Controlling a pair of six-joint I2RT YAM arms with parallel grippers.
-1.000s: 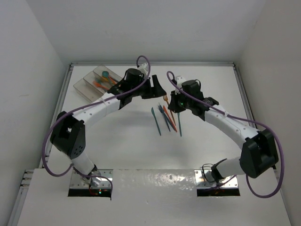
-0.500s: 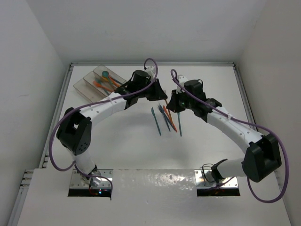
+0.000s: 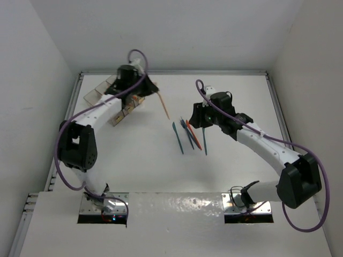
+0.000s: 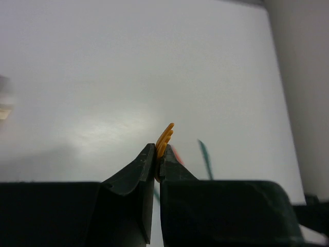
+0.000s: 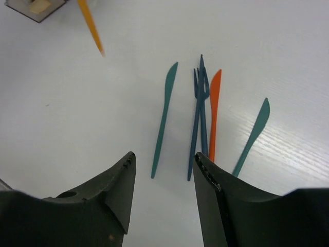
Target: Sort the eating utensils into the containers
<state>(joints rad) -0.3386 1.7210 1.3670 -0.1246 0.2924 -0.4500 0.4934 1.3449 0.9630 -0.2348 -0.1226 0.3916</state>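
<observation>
The white table [image 3: 139, 160] carries everything. The left arm [image 3: 102, 115] reaches toward the far left corner, and the right arm [image 3: 262, 142] stretches in toward the middle.

The clear tray [image 3: 98, 90] sits at the far left of the table. The left arm covers most of it, so what lies in its compartments cannot be made out. One of its corners also shows at the top edge of the right wrist view.

The left gripper [image 4: 158, 158] is just beside the tray's right end. Its jaws are pressed together on an orange fork [image 3: 162, 106], with the tines sticking out past the fingertips. From above, the fork slants down and away from the tray toward the middle of the table, off the surface.

The right gripper [image 5: 164, 155] hangs over the loose pieces with its jaws spread apart and nothing between them.

Five pieces lie flat in a row near the middle of the table, all roughly parallel:
- A teal knife [image 5: 164, 118] lies on the left, a little apart from the others.
- A blue knife and a blue fork lie one across the other.
- An orange knife [image 5: 214, 110] lies just beside the blue pieces, touching them or nearly so.
- A second teal knife [image 5: 252, 136] lies on the right, tilted.
</observation>
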